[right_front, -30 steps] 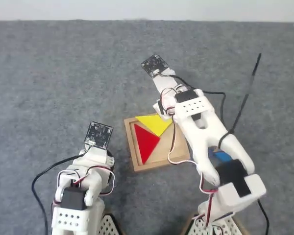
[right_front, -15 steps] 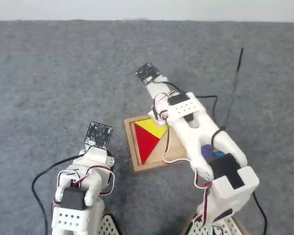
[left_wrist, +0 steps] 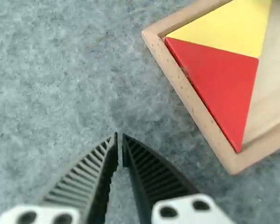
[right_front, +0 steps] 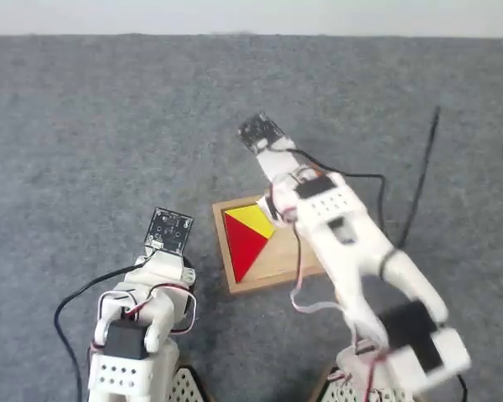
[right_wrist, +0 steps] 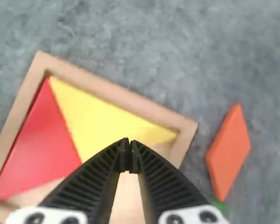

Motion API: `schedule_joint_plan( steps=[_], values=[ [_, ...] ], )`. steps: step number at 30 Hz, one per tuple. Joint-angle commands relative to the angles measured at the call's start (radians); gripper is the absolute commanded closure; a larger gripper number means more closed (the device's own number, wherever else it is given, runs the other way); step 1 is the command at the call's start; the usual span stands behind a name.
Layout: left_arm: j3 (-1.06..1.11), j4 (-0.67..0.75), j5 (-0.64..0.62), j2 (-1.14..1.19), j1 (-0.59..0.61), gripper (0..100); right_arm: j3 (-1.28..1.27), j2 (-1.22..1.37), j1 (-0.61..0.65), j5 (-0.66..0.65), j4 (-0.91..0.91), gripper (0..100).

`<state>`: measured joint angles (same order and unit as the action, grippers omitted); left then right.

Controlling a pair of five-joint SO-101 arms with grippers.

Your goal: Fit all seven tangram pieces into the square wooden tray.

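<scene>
The square wooden tray point(right_front: 220, 251) lies between the two arms. Inside it a red triangle point(right_front: 245, 243) and a yellow triangle point(right_front: 251, 219) sit edge to edge in the far left corner. My right gripper point(right_wrist: 126, 158) is shut with nothing in it, just above the yellow triangle point(right_wrist: 107, 126) and beside the red triangle point(right_wrist: 37, 140). An orange parallelogram point(right_wrist: 228, 151) lies on the carpet outside the tray rim point(right_wrist: 116, 96). My left gripper point(left_wrist: 119, 142) is shut and empty over bare carpet, a short way from the tray's corner point(left_wrist: 200, 112).
Grey carpet covers the whole table. The right arm point(right_front: 344, 234) stretches across the tray's right half and hides the carpet beyond it. A black cable point(right_front: 419, 184) runs along the right side. A sliver of green point(right_wrist: 219, 205) shows near the orange piece.
The right arm swung left and then back. The yellow triangle, which lay skewed over the tray's far rim, now sits flush in the corner against the red one. The left arm stayed still.
</scene>
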<state>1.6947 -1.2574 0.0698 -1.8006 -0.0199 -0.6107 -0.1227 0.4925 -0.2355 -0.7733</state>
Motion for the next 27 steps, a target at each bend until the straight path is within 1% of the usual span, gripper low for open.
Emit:
schedule_joint_plan(
  steps=[1, 4, 6, 13, 17, 24, 27],
  values=[
    [-0.01, -0.003, 0.002, -0.015, 0.003, 98, -0.115, -0.206, -0.01, 0.009, -0.001, 99.2],
    [-0.01, -0.003, 0.002, -0.015, 0.003, 98, -0.169, -0.294, -0.036, 0.009, -0.001, 99.2],
    [-0.01, -0.003, 0.002, -0.015, 0.003, 98, -0.172, -0.318, -0.079, 0.017, -0.001, 99.2],
    [-0.01, -0.003, 0.002, -0.015, 0.003, 98, -0.127, -0.263, -0.208, 0.015, -0.004, 99.2],
    [-0.01, -0.003, 0.002, -0.015, 0.003, 98, 0.021, -0.117, -0.246, 0.015, -0.036, 99.2],
    [-0.01, -0.003, 0.002, -0.015, 0.003, 98, 0.338, 0.306, -0.226, 0.015, -0.067, 99.2],
    [-0.01, -0.003, 0.002, -0.015, 0.003, 98, 0.42, 0.418, -0.226, 0.015, -0.068, 99.2]
  ],
)
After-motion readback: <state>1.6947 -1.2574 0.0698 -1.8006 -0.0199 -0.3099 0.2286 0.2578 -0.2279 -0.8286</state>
